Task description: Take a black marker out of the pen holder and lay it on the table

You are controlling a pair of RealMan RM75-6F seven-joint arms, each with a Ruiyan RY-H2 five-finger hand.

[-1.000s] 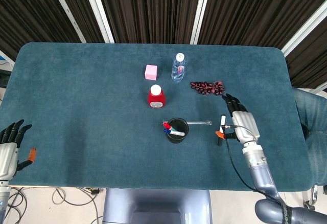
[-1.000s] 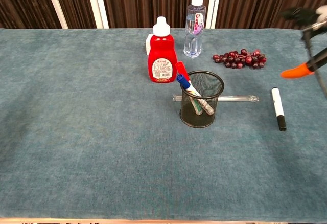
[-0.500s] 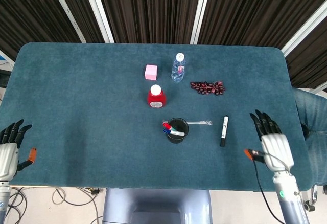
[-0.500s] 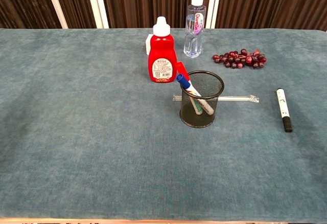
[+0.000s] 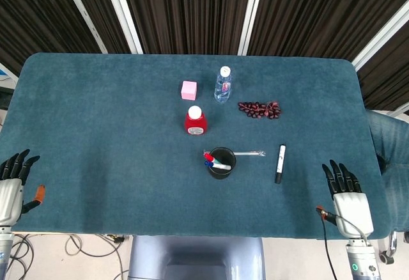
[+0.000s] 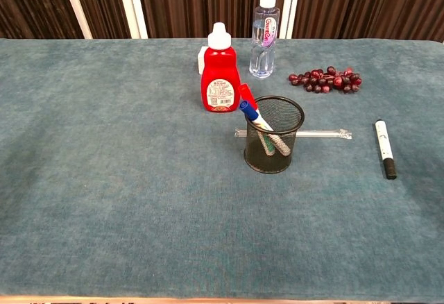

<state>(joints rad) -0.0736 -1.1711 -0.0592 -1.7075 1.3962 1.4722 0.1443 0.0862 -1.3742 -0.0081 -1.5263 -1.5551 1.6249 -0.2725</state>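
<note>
The black marker (image 5: 279,163) (image 6: 383,148), white-bodied with a black cap, lies flat on the blue cloth to the right of the black mesh pen holder (image 5: 221,162) (image 6: 273,134). A red-capped and a blue-capped marker still stand in the holder. My right hand (image 5: 346,197) is near the table's front right edge, fingers spread, holding nothing, well apart from the marker. Raised at the front left edge, my left hand (image 5: 11,186) is likewise empty with fingers apart. Neither hand shows in the chest view.
A clear rod (image 5: 248,154) (image 6: 319,134) lies behind the holder. Further back stand a red bottle (image 5: 195,121) (image 6: 220,80), a pink cube (image 5: 188,89), a water bottle (image 5: 222,84) (image 6: 264,37) and a bunch of dark grapes (image 5: 259,108) (image 6: 326,79).
My right hand let go of the black marker and drew back toward the front right edge. The marker stays flat on the cloth. The left hand has not moved.
</note>
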